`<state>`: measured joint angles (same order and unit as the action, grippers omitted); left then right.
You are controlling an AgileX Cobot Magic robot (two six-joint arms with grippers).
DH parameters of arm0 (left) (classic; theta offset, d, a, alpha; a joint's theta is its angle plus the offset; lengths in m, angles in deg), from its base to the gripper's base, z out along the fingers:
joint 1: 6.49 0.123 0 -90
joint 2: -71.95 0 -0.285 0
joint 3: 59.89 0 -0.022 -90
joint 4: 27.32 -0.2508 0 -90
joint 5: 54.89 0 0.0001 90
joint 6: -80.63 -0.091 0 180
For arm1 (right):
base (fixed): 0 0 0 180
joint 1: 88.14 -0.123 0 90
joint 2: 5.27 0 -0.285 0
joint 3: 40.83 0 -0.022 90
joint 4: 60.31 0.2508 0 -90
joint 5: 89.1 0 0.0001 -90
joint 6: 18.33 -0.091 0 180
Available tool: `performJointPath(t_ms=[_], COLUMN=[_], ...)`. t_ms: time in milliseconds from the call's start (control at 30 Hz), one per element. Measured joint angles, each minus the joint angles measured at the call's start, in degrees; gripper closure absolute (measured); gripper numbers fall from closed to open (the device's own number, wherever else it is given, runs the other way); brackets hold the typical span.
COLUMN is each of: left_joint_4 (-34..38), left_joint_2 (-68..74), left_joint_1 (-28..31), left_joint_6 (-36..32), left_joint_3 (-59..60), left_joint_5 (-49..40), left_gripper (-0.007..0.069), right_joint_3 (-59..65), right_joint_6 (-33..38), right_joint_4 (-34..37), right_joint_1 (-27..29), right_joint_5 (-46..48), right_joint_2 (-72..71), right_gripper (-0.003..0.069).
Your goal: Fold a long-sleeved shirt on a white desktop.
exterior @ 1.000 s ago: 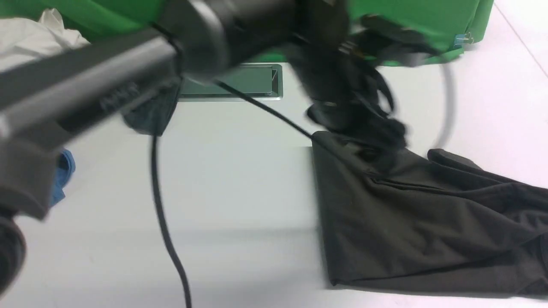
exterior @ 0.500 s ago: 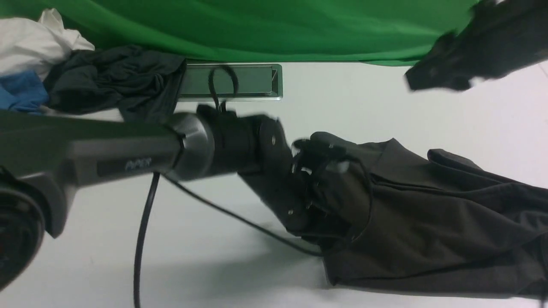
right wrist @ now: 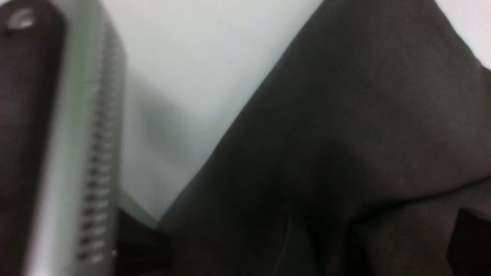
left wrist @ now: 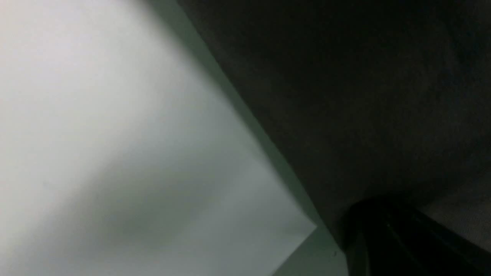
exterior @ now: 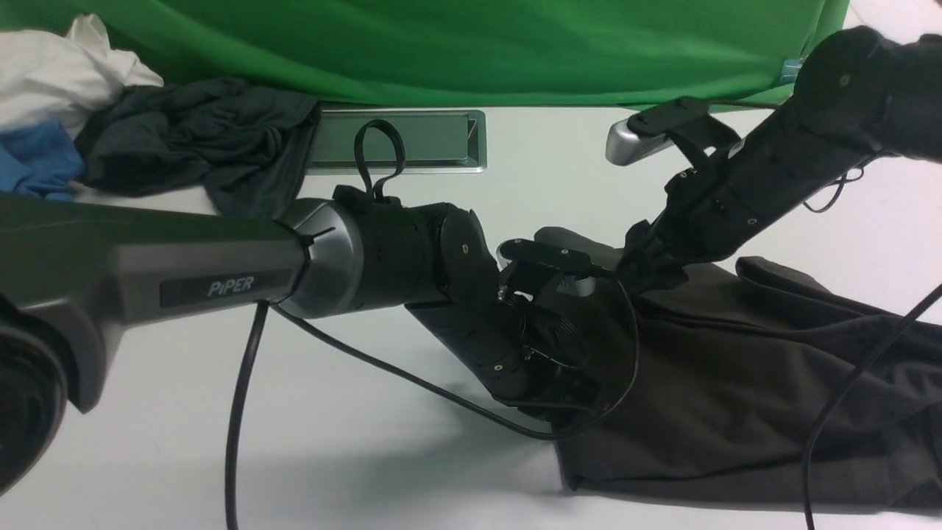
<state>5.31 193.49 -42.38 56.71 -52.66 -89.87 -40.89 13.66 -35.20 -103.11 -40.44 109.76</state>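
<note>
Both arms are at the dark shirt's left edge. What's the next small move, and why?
Probably close the right gripper on the far-left corner of the shirt. Its jaws look open over the fabric, while the left gripper is shut on the nearer part of that edge; both grips seem needed to lift it.

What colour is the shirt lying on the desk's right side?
The long-sleeved shirt is dark charcoal-brown, no print visible; clearest in the front view.

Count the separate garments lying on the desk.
4: the shirt at the right; a teal-grey one, a blue one and a white one heaped at the far left. Others may be hidden beneath.
</note>
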Motion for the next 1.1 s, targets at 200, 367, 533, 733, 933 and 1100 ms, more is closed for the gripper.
performJointPath(t_ms=[200, 367, 533, 733, 933, 1100], left_joint_4=[-0.05, -0.11, -0.11, -0.16, -0.18, -0.32], left_joint_2=[0.0, 0.0, 0.0, 0.0, 0.12, 0.18], left_joint_1=[0.0, 0.0, 0.0, 0.0, 0.0, 0.0], left_joint_6=[0.0, -0.14, -0.2, -0.26, -0.26, -0.26], left_joint_3=[0.0, 0.0, 0.0, 0.0, 0.0, 0.0], left_joint_5=[0.07, 0.07, 0.07, 0.28, 1.2, 1.38], left_gripper=[0.0606, 0.0606, 0.0606, 0.0606, 0.0606, 0.0606], right_joint_3=[0.0, 0.0, 0.0, 0.0, 0.0, 0.0], right_joint_6=[-0.91, -2.68, -2.81, -4.47, -5.19, -4.86], right_joint_4=[-1.73, -3.93, -4.12, -4.06, -3.57, -4.25], right_joint_1=[0.09, 0.16, 0.31, 1.05, 3.75, 9.18], right_joint_5=[-0.11, 0.13, 0.45, 1.15, 2.22, 1.92], right_joint_2=[1.31, 4.66, 5.22, 4.74, 1.22, -1.49], right_gripper=[0.0151, 0.0169, 0.0429, 0.0596, 0.0596, 0.0596])
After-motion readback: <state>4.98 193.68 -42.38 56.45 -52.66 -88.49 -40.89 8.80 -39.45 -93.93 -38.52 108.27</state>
